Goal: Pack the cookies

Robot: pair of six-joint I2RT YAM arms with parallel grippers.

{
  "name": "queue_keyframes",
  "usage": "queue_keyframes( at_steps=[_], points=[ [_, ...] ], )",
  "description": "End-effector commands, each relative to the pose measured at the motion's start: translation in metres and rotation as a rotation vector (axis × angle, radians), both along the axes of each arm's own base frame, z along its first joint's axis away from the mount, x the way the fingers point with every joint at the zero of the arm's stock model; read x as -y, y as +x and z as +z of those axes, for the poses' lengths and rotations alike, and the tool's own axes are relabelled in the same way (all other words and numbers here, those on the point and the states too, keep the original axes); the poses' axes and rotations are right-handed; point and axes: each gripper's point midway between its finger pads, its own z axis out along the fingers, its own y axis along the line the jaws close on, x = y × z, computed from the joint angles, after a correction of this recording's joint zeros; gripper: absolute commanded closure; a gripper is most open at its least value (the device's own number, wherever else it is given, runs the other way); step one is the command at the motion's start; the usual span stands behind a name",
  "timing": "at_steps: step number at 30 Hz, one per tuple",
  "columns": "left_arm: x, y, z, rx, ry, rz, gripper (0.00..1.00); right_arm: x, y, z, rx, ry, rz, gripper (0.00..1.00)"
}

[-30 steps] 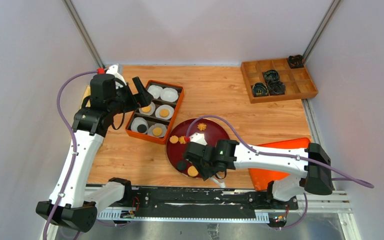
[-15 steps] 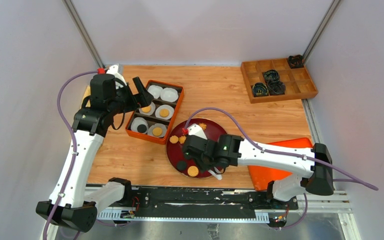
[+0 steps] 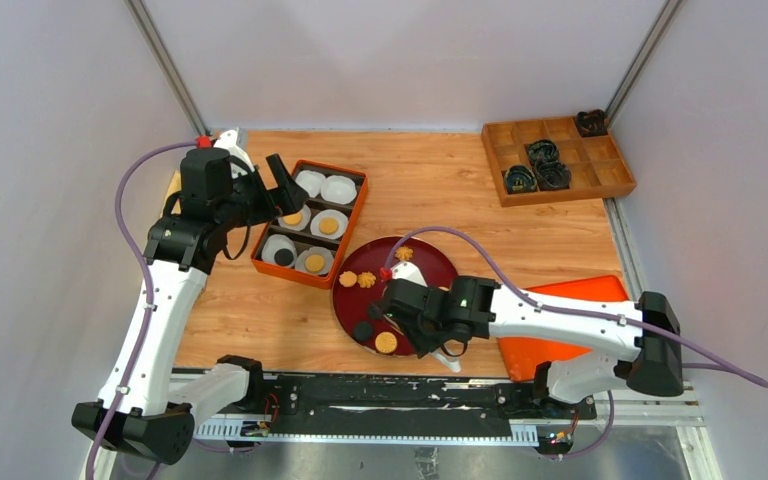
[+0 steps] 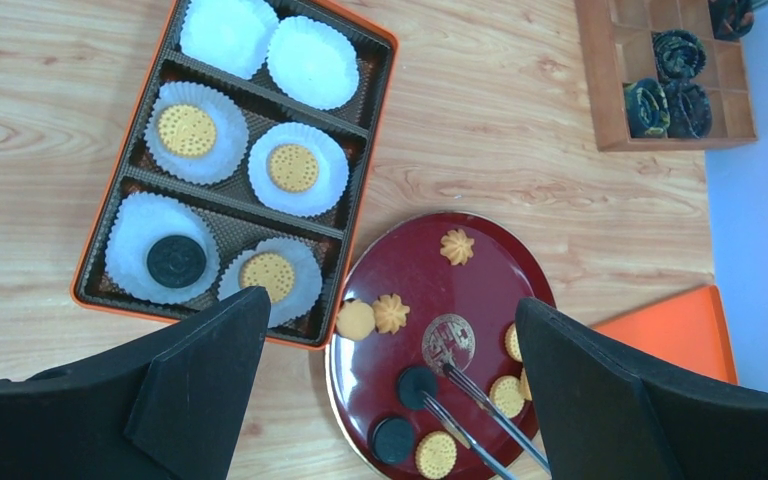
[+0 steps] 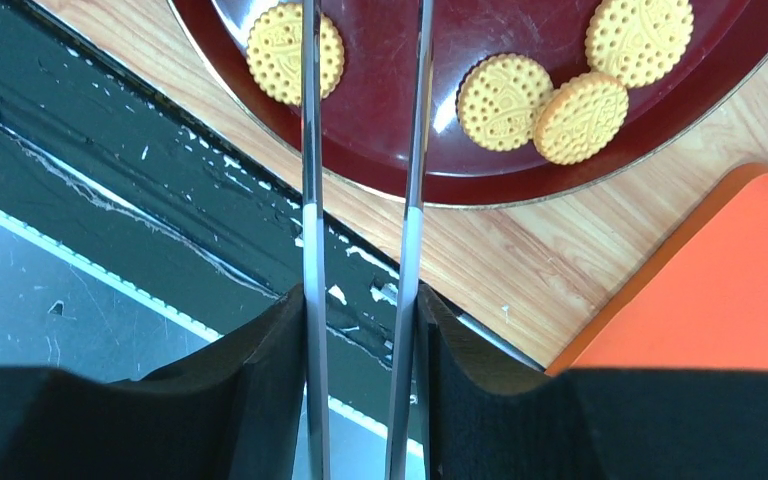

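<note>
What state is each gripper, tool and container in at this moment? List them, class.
left gripper: fingers open, empty.
right gripper: fingers shut on the tweezers.
tweezers: tips apart over the plate.
paper cups: four filled, two empty.
plate: cookies lying loose on it.
wooden box: some compartments hold black rings.

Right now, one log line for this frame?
left gripper open over tray | right gripper gripping tweezers | tweezer tips by black cookie on plate

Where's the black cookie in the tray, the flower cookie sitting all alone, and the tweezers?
black cookie [image 4: 176, 261]: left wrist view, its left part.
flower cookie [image 4: 456, 246]: left wrist view, its middle.
tweezers [image 5: 309, 150]: right wrist view, its middle.
</note>
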Motion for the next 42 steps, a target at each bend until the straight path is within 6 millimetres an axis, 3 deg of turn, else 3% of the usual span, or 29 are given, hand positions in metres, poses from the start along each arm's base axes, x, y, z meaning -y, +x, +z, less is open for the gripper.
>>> queue_keyframes(
  at_steps=[1,14,25,31,42],
  points=[
    [0.006,-0.004,0.010,0.033,-0.027,-0.032,0.00,0.011,-0.012,-0.002,-0.036,0.008,-0.004,0.65],
    [0.009,-0.006,0.007,0.021,-0.041,-0.038,0.00,0.007,-0.044,-0.021,-0.110,-0.019,0.082,0.60],
    [0.007,-0.004,0.003,0.018,-0.023,-0.034,0.00,-0.003,-0.018,-0.033,-0.026,-0.109,0.042,0.57],
    [0.006,-0.004,0.003,0.021,-0.016,-0.037,0.00,0.001,-0.005,-0.030,0.010,-0.105,-0.020,0.49],
    [0.005,-0.004,-0.003,0.016,-0.012,-0.034,0.00,-0.016,0.001,-0.040,-0.014,-0.128,0.002,0.52]
  ],
)
